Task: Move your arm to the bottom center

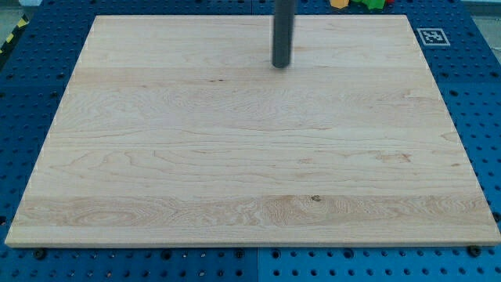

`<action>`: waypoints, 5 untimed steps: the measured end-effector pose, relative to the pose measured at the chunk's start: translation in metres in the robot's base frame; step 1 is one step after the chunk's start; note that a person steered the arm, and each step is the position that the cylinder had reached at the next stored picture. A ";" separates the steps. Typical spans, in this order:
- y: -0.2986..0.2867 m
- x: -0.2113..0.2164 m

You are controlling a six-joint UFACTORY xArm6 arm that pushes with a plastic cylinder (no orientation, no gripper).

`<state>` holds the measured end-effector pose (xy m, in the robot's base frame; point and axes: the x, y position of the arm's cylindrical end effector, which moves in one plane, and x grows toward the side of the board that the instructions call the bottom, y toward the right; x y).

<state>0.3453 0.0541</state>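
Note:
My dark rod comes down from the view's top, a little right of centre. My tip [281, 66] rests on the wooden board [156, 157] in its upper part. At the view's top edge, right of the rod, parts of a yellow block [339, 3], a green block [374, 3] and a sliver of a red block [359, 2] show, cut off by the frame. My tip is below and to the left of them, well apart. Their shapes cannot be made out.
The board lies on a blue perforated table [470, 94]. A black-and-white marker tag [432, 36] sits just off the board's upper right corner. A yellow-black striped strip [9, 37] shows at the far upper left.

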 end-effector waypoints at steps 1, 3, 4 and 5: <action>-0.101 -0.017; -0.058 0.015; -0.183 0.056; -0.131 0.088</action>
<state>0.4331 -0.0769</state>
